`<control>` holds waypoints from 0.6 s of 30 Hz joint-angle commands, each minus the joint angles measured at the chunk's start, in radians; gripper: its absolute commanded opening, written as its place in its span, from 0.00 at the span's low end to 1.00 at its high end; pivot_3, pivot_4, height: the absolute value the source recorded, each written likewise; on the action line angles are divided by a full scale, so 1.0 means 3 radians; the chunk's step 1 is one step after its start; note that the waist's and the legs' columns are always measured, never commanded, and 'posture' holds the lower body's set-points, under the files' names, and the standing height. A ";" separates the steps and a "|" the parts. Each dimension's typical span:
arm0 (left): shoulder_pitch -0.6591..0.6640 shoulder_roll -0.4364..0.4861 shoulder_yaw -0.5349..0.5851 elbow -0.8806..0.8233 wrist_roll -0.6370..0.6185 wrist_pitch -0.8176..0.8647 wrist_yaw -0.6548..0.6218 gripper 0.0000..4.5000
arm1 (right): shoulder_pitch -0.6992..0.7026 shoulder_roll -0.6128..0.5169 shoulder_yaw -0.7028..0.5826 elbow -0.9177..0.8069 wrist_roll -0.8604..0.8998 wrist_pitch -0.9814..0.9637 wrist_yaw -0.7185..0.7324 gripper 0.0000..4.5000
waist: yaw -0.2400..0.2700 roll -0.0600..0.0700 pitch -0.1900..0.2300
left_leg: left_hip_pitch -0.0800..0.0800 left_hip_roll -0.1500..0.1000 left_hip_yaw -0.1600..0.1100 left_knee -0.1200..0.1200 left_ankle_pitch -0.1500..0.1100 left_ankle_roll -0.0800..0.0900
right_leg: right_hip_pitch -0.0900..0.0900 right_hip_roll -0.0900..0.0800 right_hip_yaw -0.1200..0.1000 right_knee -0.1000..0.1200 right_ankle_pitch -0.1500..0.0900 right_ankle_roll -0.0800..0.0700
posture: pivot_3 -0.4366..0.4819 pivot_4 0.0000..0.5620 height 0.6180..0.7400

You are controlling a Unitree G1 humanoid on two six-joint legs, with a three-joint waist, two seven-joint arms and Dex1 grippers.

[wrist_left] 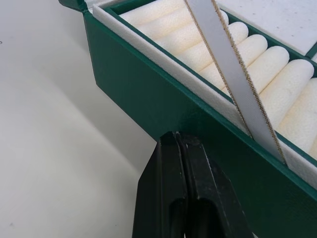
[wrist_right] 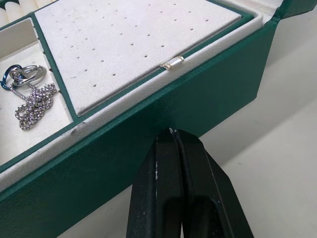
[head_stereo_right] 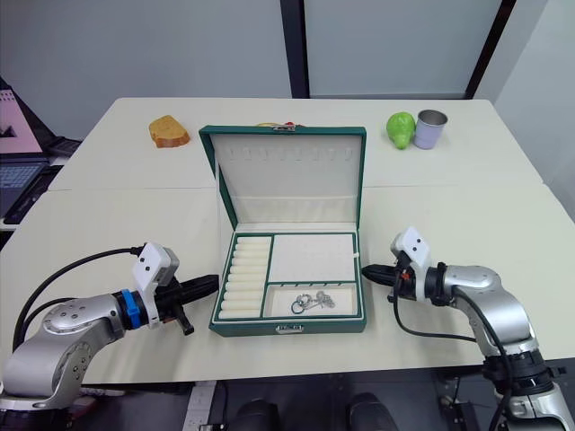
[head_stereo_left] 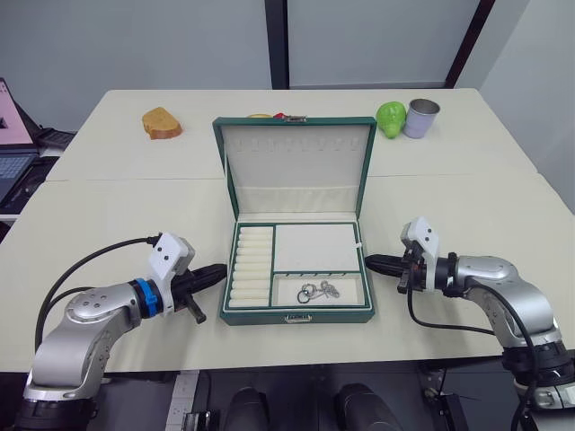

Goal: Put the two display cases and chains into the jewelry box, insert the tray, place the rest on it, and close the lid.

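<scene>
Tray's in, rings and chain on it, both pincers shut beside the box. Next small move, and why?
Probably lift the right pincer toward the upright lid to start closing it: the tray sits in the jewelry box, and only the lid remains open.

I am in an office or lab room: plain grey wall panels [head_stereo_left: 135, 40], pale counter [head_stereo_left: 467, 206], a laptop [head_stereo_left: 13, 157] beside me.

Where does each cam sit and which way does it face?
Head stereo pair: looks forward and down on the open jewelry box on the table; shows the left gripper and right gripper.
Left wrist: faces the box's left wall and ring rolls; own shut fingers.
Right wrist: faces the box's right wall, chain; own shut fingers.
Shared: the box.
</scene>
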 commanded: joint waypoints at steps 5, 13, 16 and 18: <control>0.0241 -0.0056 0.0359 -0.0216 -0.0183 -0.0717 -0.0281 0.00 | -0.0062 -0.0124 -0.0087 -0.0146 0.0289 -0.0028 0.0186 0.00 | 0.0007 -0.0002 0.0002 | -0.0004 0.0000 0.0002 0.0000 0.0000 0.0000 | -0.0005 0.0000 0.0003 0.0000 0.0000 0.0000 | 0.48 0.27 1.00; 0.1005 -0.0291 0.0834 -0.0462 -0.0352 -0.1312 -0.0371 0.00 | -0.0347 -0.0279 -0.0253 0.0122 0.0425 -0.0110 0.0251 0.00 | 0.0023 -0.0003 0.0003 | -0.0003 0.0000 0.0005 -0.0001 -0.0001 0.0001 | -0.0005 -0.0001 0.0007 -0.0001 0.0000 0.0000 | 0.48 0.27 1.00; 0.1331 -0.0460 0.0934 -0.0676 -0.0504 -0.1479 -0.0411 0.00 | -0.0604 -0.0322 -0.0266 0.0402 0.0390 -0.0233 0.0305 0.00 | 0.0027 -0.0005 0.0004 | -0.0003 -0.0001 0.0005 0.0002 -0.0001 0.0002 | -0.0003 -0.0001 0.0009 -0.0002 0.0000 0.0000 | 0.48 0.27 1.00; 0.1553 -0.0573 0.0955 -0.0813 -0.0528 -0.1600 -0.0410 0.00 | -0.0817 -0.0356 -0.0257 0.0647 0.0341 -0.0352 0.0354 0.00 | 0.0032 -0.0005 0.0004 | -0.0003 -0.0003 0.0006 0.0001 -0.0001 0.0002 | -0.0001 -0.0004 0.0009 -0.0006 0.0000 0.0000 | 0.48 0.27 1.00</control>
